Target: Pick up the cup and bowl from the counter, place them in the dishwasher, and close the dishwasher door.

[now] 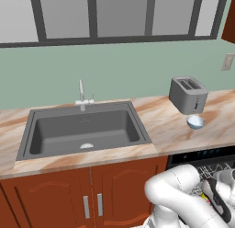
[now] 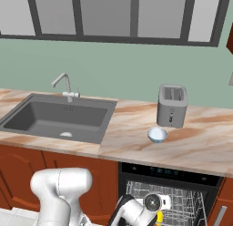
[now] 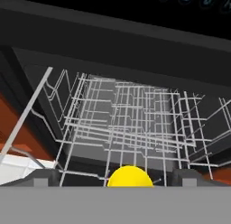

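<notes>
Your claw [image 3: 131, 184] gapes wide over the cup [image 3: 130, 176] at the dishwasher [image 2: 166, 193] rack; bowl [image 2: 157, 135] waits on the desk [image 2: 200, 147], door open

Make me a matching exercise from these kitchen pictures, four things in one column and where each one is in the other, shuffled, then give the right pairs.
Things:
1. cup
2. bowl
3. toaster
4. faucet

Places:
A. behind the sink, at the wall side
B. on the counter, just in front of the toaster
C. low at the dishwasher rack, between the fingertips of the open gripper
D. on the counter near the wall, right of the sink

Pairs: 1-C, 2-B, 3-D, 4-A
</notes>
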Available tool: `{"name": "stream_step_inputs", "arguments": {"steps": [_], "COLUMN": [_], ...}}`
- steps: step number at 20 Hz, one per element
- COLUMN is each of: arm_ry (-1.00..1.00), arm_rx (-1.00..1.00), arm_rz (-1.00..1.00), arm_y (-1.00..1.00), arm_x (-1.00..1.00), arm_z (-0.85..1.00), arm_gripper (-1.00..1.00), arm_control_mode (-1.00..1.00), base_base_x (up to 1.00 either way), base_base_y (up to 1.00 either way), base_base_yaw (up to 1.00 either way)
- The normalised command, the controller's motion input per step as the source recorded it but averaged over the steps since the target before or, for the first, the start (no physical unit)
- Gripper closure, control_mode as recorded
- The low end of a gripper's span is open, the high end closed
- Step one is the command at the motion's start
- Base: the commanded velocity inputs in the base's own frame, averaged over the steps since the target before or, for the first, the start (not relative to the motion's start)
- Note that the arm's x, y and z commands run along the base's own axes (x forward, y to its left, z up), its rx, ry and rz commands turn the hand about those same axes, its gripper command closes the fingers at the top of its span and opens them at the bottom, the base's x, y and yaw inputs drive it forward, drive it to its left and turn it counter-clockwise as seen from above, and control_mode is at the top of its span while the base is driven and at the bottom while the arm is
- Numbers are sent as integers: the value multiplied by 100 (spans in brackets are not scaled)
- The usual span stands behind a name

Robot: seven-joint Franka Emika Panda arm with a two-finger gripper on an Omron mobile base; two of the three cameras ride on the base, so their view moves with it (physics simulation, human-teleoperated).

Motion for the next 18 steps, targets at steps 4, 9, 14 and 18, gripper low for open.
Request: {"name": "stream_step_inputs", "arguments": {"steps": [4,9,14,18], "arm_ry": [0,0,0,0], "arm_rx": [0,-3,-5,-8], "arm_rz": [8,8,10,15], "arm_y": [0,0,0,0], "arm_x": [-3,-11,-27,-32], "arm_z": [49,54,56,52], "arm_gripper": [-100,-100,-100,-100], "arm_control_mode": [-100,-100,-100,-100], "base_base_x": [0,0,0,0], "base_base_y": [0,0,0,0], "base_base_yaw": [0,0,0,0]}}
